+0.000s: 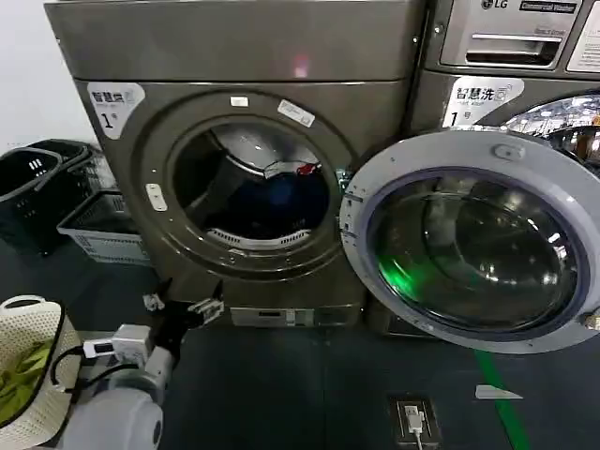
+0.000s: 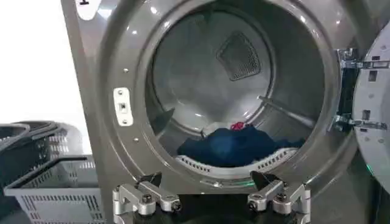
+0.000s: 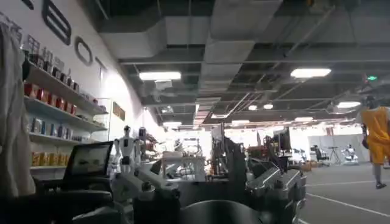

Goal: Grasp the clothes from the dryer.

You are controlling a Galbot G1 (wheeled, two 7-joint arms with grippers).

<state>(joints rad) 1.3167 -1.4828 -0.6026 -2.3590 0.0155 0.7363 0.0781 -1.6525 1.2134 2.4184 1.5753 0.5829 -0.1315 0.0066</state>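
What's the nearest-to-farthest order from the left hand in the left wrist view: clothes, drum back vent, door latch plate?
1. door latch plate, on the front ring on the side away from the hinges
2. clothes, low in the drum
3. drum back vent, on the rear wall

The left hand sits open below the opening.

Two machines (the dryer (image 1: 253,178) and an LG one (image 1: 511,66)), one clothes (image 2: 234,146) heap, three baskets (image 1: 98,225).
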